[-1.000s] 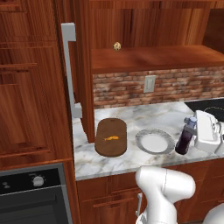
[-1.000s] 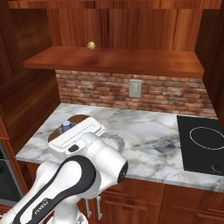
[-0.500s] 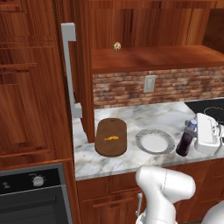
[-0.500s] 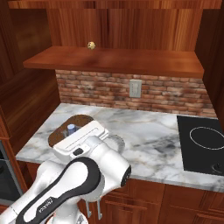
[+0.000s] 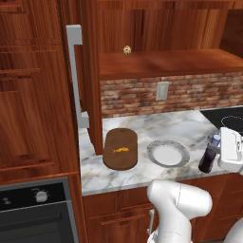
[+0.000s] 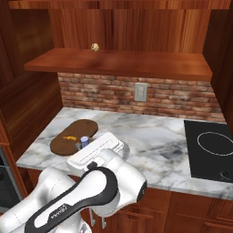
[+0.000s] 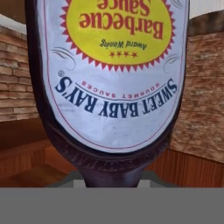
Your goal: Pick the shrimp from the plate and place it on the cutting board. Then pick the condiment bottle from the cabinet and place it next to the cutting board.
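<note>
The gripper clamps the condiment bottle upright, right of the plate. The shrimp lies on the cutting board, left of the plate.

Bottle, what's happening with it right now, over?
Gripper shut on condiment bottle, upright, right of plate. Shrimp on cutting board. Nothing in the way.

Before me lies a marble bench backed by a brick wall with a pale outlet. A black cooktop sits right; a small speckled ball, perhaps garlic, rests above.
</note>
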